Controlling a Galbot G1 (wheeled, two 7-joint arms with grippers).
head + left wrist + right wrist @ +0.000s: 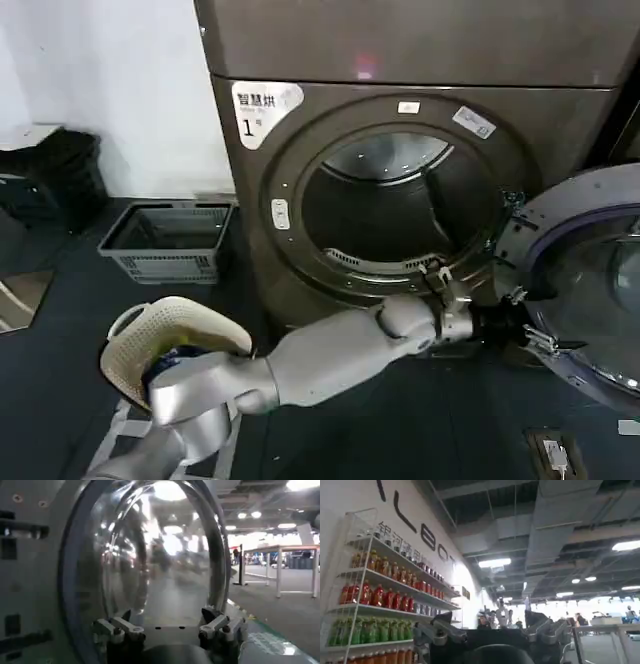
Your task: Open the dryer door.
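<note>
L hand (520, 325): at end of L arm, reached across robot's front to the lower right, at inner edge of dryer door (590, 280). Wrist view shows fingers (120, 627) spread apart, door's grey-white inner ring and glass bulge directly ahead; nothing gripped, contact w/ rim cannot be confirmed.

Dryer door: already swung out, hinged on dryer's right side, standing right of L hand.

Dryer (400, 190), label "1": drum opening fully exposed, beyond arm.

Judgement: task near done; any further swing goes rightward, away from opening.

R hand (495, 630): raised clear of the work, fingers apart, empty.
</note>
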